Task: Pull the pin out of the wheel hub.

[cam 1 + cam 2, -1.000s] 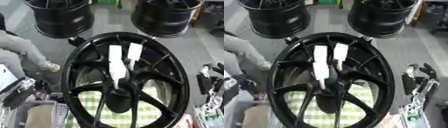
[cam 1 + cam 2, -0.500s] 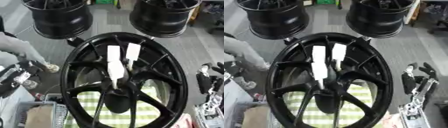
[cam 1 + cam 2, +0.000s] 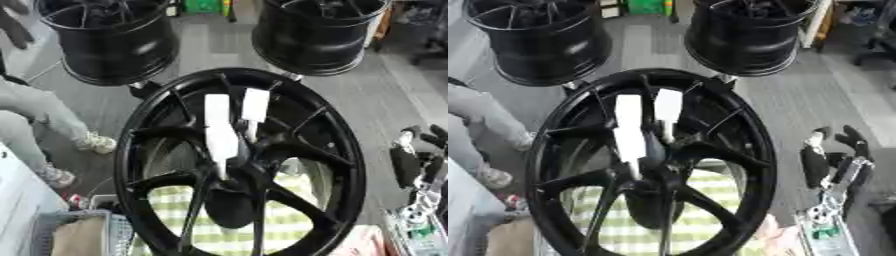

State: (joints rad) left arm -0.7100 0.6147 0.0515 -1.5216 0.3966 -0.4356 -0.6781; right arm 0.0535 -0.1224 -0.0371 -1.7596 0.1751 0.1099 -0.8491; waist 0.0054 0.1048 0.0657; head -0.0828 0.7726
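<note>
Apparently the task is only at its beginning: no hand touches the wheel hub (image 3: 229, 186), so I judge that the reaching step is not yet started. The black wheel (image 3: 241, 165) stands in the middle of the view over a green checked cloth (image 3: 289, 225), and two white strips (image 3: 220, 131) lie on its spokes, running down toward the hub; which part is the pin I cannot tell for sure. The right hand (image 3: 830, 161) shows at the right edge, well apart from the wheel, with its dark fingers pointing up and relaxed, holding nothing. The left hand shows at the top left corner of the left eye view now. For the next move, a hand should come over the spokes to the hub, find the pin and close around it before pulling along its axis; the narrow gaps between spokes may hinder the fingers. Compared with half a second ago, the left hand, which showed at the left edge, has moved up to the top left corner, and the whole scene has shifted a little, so the head moved; the wheel and strips look unchanged.
</note>
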